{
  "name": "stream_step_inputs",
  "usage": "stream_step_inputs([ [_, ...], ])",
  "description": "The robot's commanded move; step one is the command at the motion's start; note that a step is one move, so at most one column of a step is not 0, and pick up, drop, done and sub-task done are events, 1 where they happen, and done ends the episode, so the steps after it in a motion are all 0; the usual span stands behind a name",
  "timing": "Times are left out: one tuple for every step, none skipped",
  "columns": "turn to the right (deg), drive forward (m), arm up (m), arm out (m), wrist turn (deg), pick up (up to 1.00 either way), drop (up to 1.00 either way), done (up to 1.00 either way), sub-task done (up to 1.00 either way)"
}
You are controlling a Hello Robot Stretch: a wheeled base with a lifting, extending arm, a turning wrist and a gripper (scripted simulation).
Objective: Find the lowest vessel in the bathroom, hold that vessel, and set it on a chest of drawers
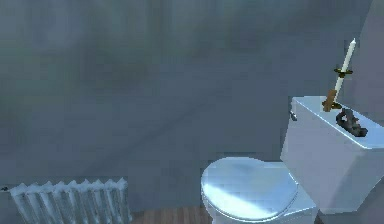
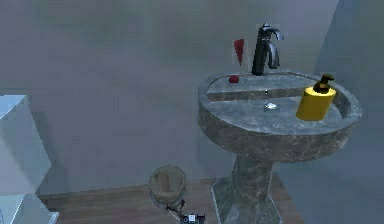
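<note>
A low, round, see-through brownish vessel stands on the wooden floor left of the sink's pedestal in the arm side view. Just below and right of it, at the picture's bottom edge, is the gripper: a small dark body with white marks and thin fingers pointing up-left toward the vessel. I cannot tell whether it holds anything, nor whether it touches the vessel. On the stone sink stand a yellow soap bottle and a small red thing.
The sink has a dark tap and a red object behind it. A white toilet with its tank carries a candlestick and a dark item. A radiator sits low on the grey wall.
</note>
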Motion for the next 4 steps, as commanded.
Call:
stream_step_inputs([
  [0.0, 0.0, 0.1, 0.0, 0.0, 0.0, 0.0, 0.0, 0.0],
  [0.0, 0.0, 0.5, 0.0, 0.0, 0.0, 0.0, 0.0, 0.0],
  [0.0, 0.0, 0.36, 0.0, 0.0, 0.0, 0.0, 0.0, 0.0],
  [0.0, 0.0, 0.0, 0.0, -45.0, 0.0, 0.0, 0.0, 0.0],
])
